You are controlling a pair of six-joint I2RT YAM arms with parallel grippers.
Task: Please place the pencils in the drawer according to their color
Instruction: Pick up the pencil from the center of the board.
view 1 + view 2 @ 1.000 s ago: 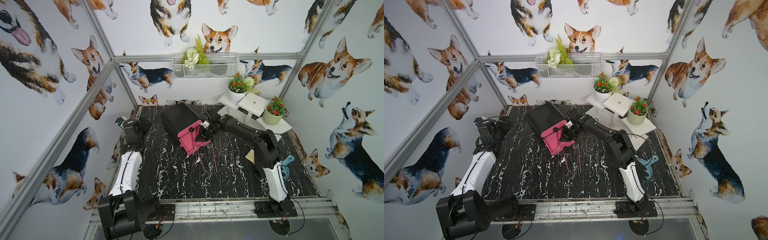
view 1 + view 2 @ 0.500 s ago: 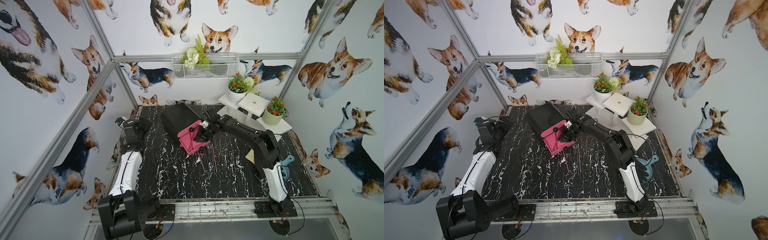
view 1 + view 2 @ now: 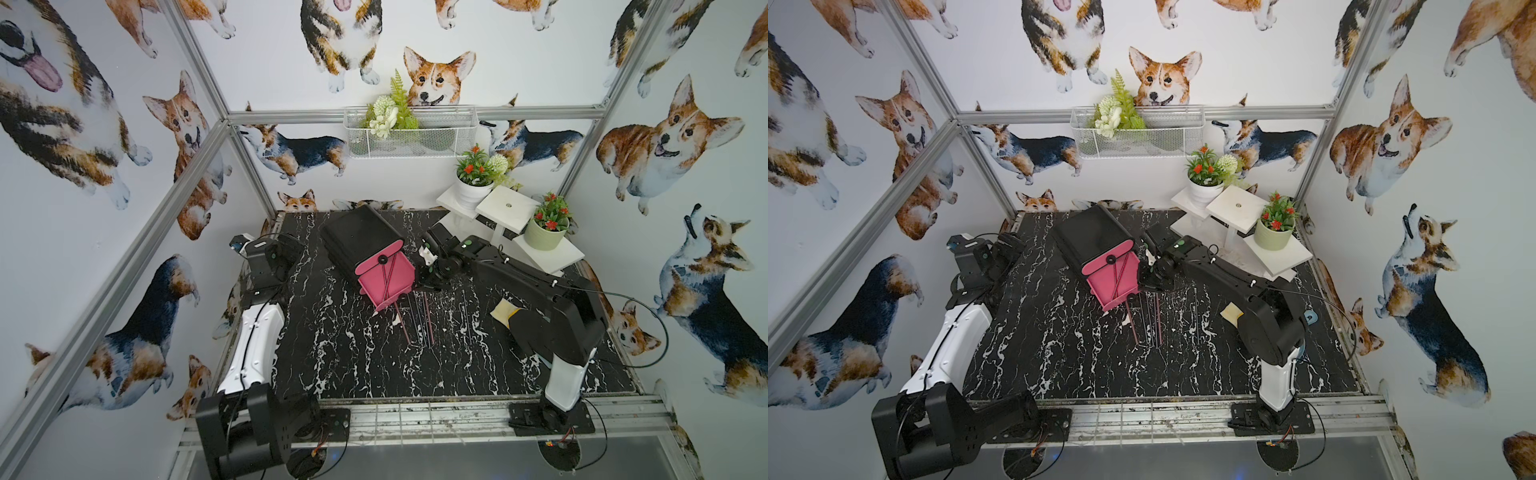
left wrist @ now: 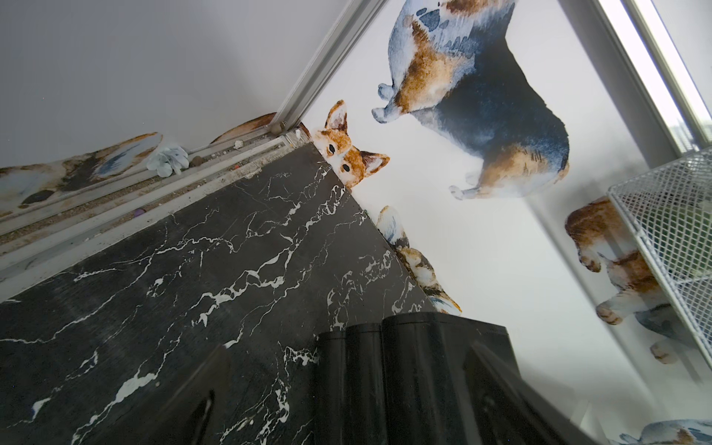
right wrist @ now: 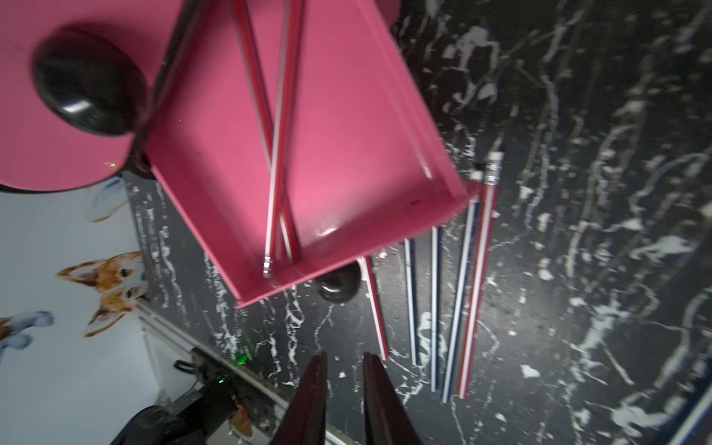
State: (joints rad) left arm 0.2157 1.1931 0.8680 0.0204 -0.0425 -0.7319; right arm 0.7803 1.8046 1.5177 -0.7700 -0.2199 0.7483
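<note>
- A black, white-veined marble tabletop (image 3: 353, 374) sits inside walls (image 3: 434, 81) papered with corgis. A white plant stand (image 3: 505, 208) fills the back right corner.
- The black cabinet (image 3: 357, 235) stands at the back middle of the table, turned askew. 1 pink drawer (image 5: 346, 127), below the shut top front, is pulled out.
- 2 red-striped pencils (image 5: 275, 173) lie crossed inside that drawer.
- 5 more pencils (image 5: 434, 308) lie nearly parallel on the table just beside the drawer's front corner: 2 red-striped and 3 dark blue-striped. Some of their ends are hidden under the drawer.
- The right gripper (image 5: 345, 358) hangs over the table just beside the open drawer and near the loose pencils. Its jaws are a narrow gap apart with nothing between them.
- The left gripper (image 4: 348, 370) is at the table's back left, well apart from the pencils. Its jaws are spread wide and empty, facing the cabinet's black back.
</note>
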